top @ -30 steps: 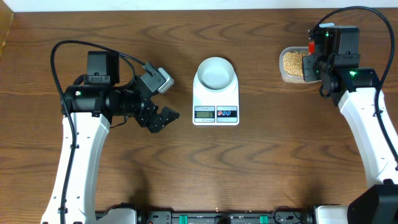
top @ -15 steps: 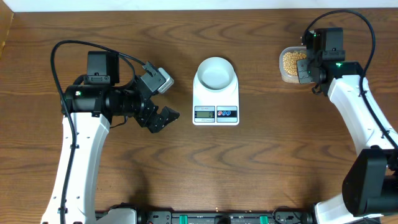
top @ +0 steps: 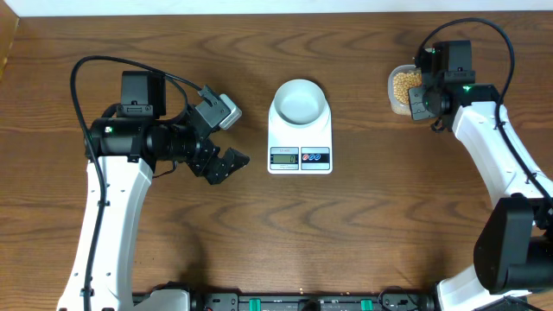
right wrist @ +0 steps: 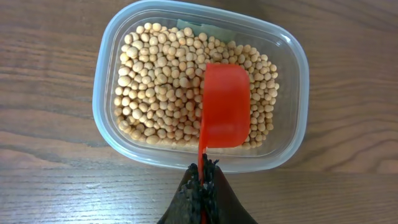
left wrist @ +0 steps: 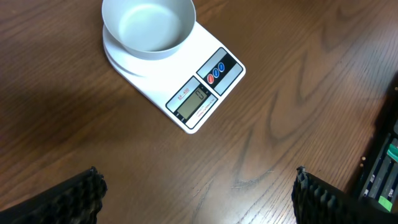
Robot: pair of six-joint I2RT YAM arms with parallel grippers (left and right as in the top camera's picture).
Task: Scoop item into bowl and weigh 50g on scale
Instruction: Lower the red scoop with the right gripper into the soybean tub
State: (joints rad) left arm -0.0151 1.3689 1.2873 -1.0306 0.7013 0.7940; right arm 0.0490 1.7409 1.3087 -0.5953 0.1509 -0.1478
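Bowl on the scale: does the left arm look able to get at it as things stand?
Probably yes. The bowl sits open on the scale, only bare table lies between it and the open left gripper, and the right gripper is off at the tub holding the scoop.

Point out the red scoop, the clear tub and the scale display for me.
red scoop (right wrist: 225, 106): right wrist view, on the middle of its cup.
clear tub (right wrist: 291, 93): right wrist view, on its right-hand wall, beside the beans.
scale display (left wrist: 194, 102): left wrist view, on the centre of the grey LCD.
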